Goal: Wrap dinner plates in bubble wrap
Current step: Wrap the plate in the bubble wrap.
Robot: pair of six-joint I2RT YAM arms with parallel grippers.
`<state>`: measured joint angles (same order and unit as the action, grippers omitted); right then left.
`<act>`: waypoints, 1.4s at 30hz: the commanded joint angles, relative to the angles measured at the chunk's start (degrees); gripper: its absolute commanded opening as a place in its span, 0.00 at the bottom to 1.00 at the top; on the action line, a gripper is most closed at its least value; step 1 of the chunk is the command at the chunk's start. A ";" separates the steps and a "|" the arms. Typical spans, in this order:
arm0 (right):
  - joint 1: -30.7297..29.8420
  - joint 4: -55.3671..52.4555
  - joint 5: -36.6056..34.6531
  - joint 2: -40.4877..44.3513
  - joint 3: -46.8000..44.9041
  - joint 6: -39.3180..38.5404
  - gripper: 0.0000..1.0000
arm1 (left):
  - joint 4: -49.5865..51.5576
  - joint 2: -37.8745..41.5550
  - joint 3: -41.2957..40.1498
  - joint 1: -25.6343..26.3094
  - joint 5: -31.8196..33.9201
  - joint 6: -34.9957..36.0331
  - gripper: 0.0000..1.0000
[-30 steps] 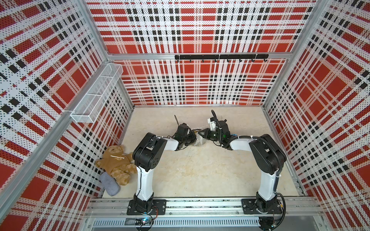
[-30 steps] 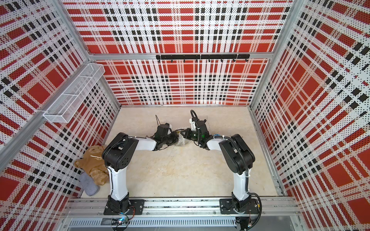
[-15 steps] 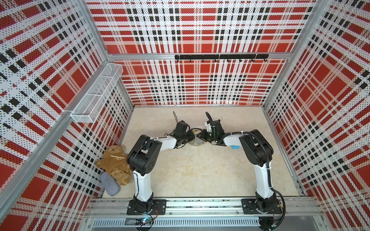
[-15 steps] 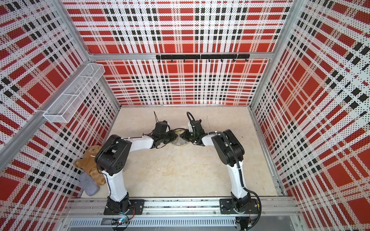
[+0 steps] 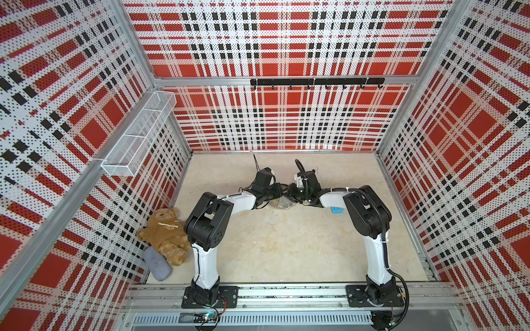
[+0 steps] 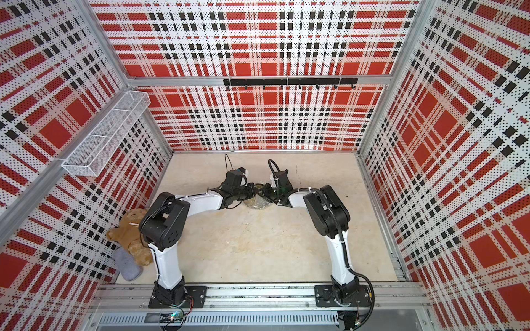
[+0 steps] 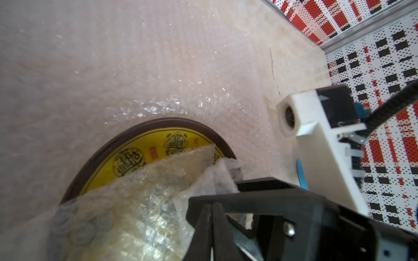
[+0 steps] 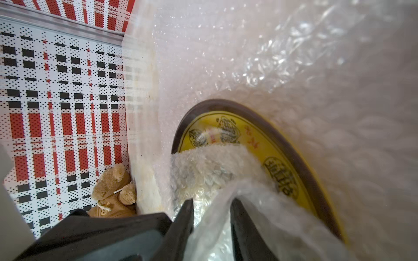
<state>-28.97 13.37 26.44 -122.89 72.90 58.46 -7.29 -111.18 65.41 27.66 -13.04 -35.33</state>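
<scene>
between the two sets of jaws, which nearly meet tip to tip, sits the dinner plate [image 7: 144, 146], lying flat on the bubble wrap [image 7: 181, 67]. over the last second both arms have kept their grippers close together above it, as both top views show. the left gripper [image 7: 212, 204] has its jaws pressed together with no gap. a folded flap of wrap lies against and just ahead of their tips, and whether a thin edge is pinched cannot be told. the right gripper [image 8: 211, 203] has its jaws partly apart, with a loose fold of wrap bulging through the gap rather than squeezed. this reads as flaps carried in over the plate from two sides, with the right one being let go. the wrapping looks only partly done, since the part of the plate beyond both jaws is uncovered. the plate is round and bright yellow, with a dark brown rim, dark ornamental medallions and small red marks. the wrap is clear, glossy and dotted with small bubbles. it spreads flat well past the plate ahead of the jaws, and where it is folded over the near part it turns cloudy, letting little yellow through.
</scene>
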 commanded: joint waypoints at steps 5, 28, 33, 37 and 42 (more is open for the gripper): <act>-0.43 3.58 -0.81 -1.39 2.86 4.07 0.58 | -3.59 4.28 -7.04 -0.39 -0.63 -0.26 0.12; -0.22 4.65 -2.76 -1.15 2.22 8.70 0.99 | -11.00 -7.01 -1.32 -0.87 -3.08 0.11 0.13; -0.21 3.97 -5.52 1.54 0.82 7.00 1.00 | -12.13 -9.46 -0.74 -1.24 -3.29 -1.70 0.13; -0.17 3.38 -7.05 4.48 -0.03 5.16 1.00 | -9.97 -11.32 0.16 -1.11 -1.80 -1.96 0.12; 2.65 0.68 -8.78 11.89 -2.03 -1.11 1.00 | -7.40 -11.52 -0.56 -1.20 0.95 -0.99 0.10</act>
<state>-28.21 15.92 20.16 -117.05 71.20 61.60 -18.68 -120.53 65.30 26.68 -15.11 -37.04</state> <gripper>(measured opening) 0.998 0.106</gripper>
